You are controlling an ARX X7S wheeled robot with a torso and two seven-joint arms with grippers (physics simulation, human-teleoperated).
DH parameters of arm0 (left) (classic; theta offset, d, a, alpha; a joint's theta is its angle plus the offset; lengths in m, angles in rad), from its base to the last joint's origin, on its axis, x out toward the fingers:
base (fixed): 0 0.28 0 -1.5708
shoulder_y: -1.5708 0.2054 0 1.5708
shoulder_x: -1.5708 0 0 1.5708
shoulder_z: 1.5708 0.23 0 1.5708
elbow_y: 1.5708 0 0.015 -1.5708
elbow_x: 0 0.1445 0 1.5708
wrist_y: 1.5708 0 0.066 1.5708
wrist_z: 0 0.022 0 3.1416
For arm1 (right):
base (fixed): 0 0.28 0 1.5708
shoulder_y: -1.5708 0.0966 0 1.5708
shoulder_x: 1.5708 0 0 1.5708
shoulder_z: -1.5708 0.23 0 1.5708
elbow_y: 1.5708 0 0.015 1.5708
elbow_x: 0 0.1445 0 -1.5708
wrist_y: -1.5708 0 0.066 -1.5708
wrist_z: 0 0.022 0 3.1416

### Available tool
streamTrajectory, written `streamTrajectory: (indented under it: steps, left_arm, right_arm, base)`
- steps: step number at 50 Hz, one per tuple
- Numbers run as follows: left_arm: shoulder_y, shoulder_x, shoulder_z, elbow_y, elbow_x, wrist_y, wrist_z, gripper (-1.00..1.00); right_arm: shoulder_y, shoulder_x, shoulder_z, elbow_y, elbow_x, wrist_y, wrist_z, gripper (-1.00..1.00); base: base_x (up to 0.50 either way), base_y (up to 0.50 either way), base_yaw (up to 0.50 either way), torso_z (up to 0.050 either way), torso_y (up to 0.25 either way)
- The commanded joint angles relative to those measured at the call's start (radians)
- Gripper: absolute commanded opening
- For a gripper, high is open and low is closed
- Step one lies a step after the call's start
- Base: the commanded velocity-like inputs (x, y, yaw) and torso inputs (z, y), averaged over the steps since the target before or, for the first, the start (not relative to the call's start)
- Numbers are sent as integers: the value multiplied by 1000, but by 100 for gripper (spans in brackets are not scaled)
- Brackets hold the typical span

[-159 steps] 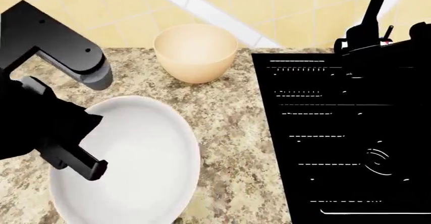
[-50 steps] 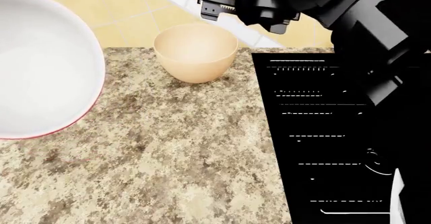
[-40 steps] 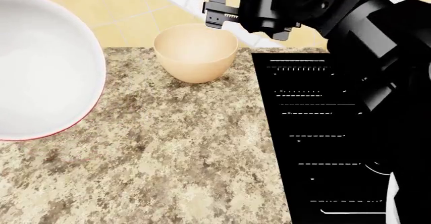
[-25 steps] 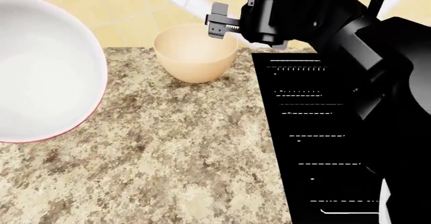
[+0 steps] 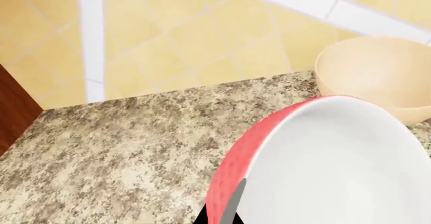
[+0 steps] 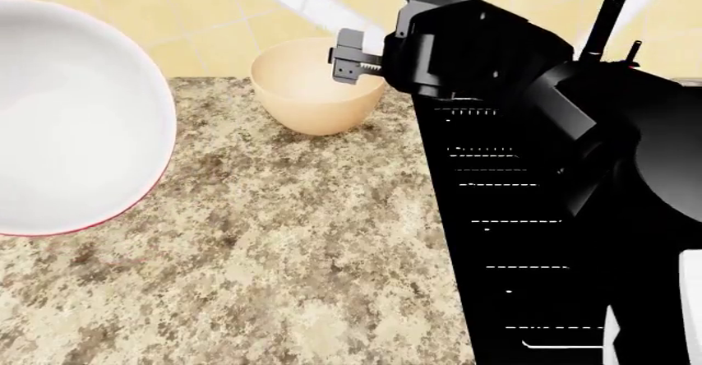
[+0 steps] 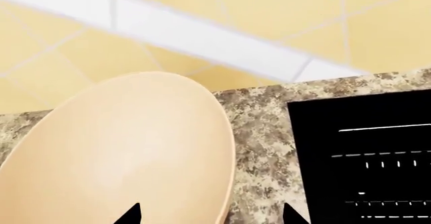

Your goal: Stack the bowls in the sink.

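The left gripper (image 5: 225,211) shows only as dark finger tips clamped over the rim of the red and white bowl (image 5: 323,168), one tip inside the white face, the other on the red outside. That bowl is held up and tilted above the counter (image 6: 285,250), at the head view's left edge (image 6: 66,118). Beyond it, by the tiled wall (image 5: 168,37), stands the beige bowl (image 5: 377,77).

The right gripper (image 7: 212,215) has its two finger tips spread apart, straddling the near right rim of the beige bowl (image 7: 128,158), nothing gripped. In the head view it sits at that bowl's right rim (image 6: 348,59). Just beside the bowl, further right, lies the black sink (image 7: 377,158), with its faucet (image 6: 609,11) behind the right arm.
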Motion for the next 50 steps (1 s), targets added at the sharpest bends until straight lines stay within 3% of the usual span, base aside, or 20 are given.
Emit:
streamTrajectory:
  steps: [1, 33, 47, 48, 50]
  left_arm:
    - [-15, -5, -15, -1, 17, 3, 2, -100]
    - [-5, -19, -22, 5, 20, 1, 1, -100]
    - [-1, -13, -26, 2, 27, 2, 5, -100]
    - [-1, -13, -27, 2, 27, 2, 5, -100]
    - [1, -11, -28, 2, 30, 3, 7, -100]
  right_arm:
    - [-28, 0, 8, -21, -16, -15, -10, 100]
    - [-102, 0, 17, -39, 54, -134, -3, 100]
    - [-104, 0, 12, -42, 44, -100, 34, 100]
    - [-104, 0, 12, -42, 44, -89, 33, -100]
    - [-103, 0, 12, -42, 43, -72, 34, -100]
  base:
    - [0, 0, 0, 0, 0]
    - [0, 0, 0, 0, 1]
    - [0, 0, 0, 0, 0]
    - [0, 0, 0, 0, 0]
    - [0, 0, 0, 0, 0]
